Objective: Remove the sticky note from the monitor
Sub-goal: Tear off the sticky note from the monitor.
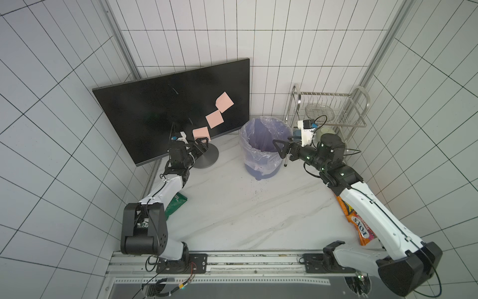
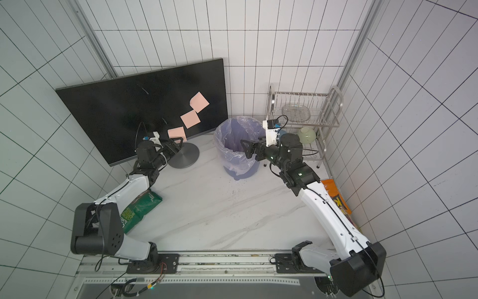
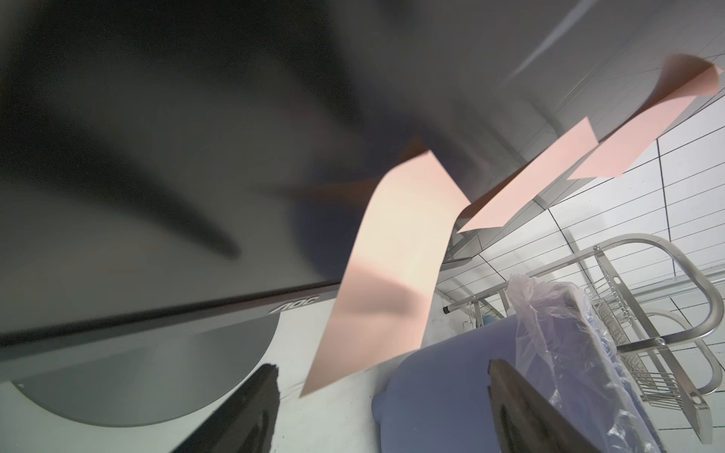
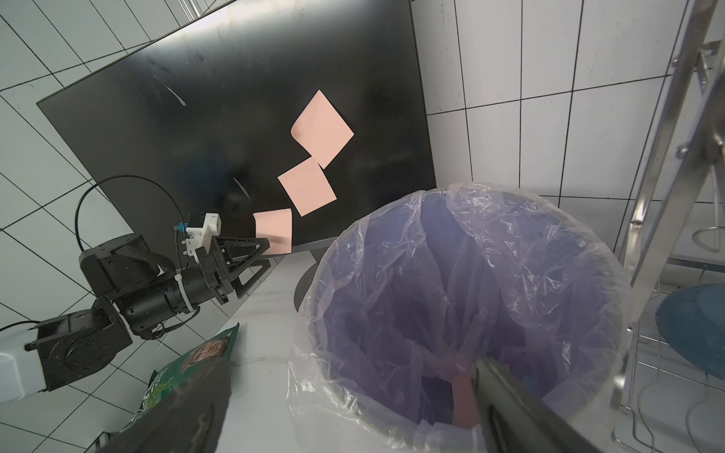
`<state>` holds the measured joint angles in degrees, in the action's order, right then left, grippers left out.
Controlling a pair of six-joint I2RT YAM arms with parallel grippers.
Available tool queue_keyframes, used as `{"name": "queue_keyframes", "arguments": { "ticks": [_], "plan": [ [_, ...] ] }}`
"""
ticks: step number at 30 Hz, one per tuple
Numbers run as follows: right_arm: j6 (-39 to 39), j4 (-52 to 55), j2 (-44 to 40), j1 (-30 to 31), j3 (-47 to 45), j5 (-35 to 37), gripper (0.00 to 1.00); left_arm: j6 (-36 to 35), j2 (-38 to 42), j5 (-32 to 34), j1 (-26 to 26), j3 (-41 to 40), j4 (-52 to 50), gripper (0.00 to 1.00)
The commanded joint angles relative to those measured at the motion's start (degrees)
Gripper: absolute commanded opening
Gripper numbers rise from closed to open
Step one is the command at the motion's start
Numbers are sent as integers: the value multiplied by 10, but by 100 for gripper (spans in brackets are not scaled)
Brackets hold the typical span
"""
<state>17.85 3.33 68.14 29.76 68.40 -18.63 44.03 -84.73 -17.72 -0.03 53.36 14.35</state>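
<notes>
The desk [image 1: 232, 207] fills the tiled booth. At its back left stands the monitor [image 1: 155, 111], its long side running slantwise from the left wall toward the back wall, so the screen faces both arms. Right of it is the lined bin [image 1: 258, 165], close enough, I'd guess, to take whatever comes off the screen. A wire rack [image 1: 333, 108] sits in the back right corner.

The left arm [image 1: 165, 189] reaches in low over the round base [image 1: 207, 158]. Its jaws are spread wide and hold nothing, just beside the lowest note [image 1: 200, 132]. The right arm [image 1: 367, 207] has its jaws over the bin, also wide apart. A pink scrap [image 4: 463, 392] shows beside one of them, and I can't tell whether it is loose or stuck there.

The middle note [image 1: 214, 119] and top note [image 1: 224, 102] climb the screen toward its upper right. The lowest sits at the screen's bottom edge. It is fixed at its top, and its free end curls off the glass and hangs down toward the left jaws. It's about square, so it has no real long axis. The peel line runs from stuck top to loose bottom.
</notes>
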Motion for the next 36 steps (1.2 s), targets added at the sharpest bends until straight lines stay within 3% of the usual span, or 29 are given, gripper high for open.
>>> {"name": "queue_keyframes", "arguments": {
  "ticks": [1, 7, 15, 32, 36],
  "plan": [
    [0, -3, 6, 6, 24, -5, 99, 8, -9, -16, 7, 7, 41, 83],
    [0, -3, 12, 7, 28, -6, 99, 21, -28, -36, 19, 22, 50, 78],
    [1, -5, 16, 7, 30, -5, 99, 17, -25, -48, 20, 45, 36, 63],
    [6, -9, 16, 11, 28, -6, 99, 11, -5, -47, 19, 42, 14, 0],
    [6, -9, 14, 13, 27, -4, 99, 9, 3, -48, 16, 41, 15, 0]
  ]
}}
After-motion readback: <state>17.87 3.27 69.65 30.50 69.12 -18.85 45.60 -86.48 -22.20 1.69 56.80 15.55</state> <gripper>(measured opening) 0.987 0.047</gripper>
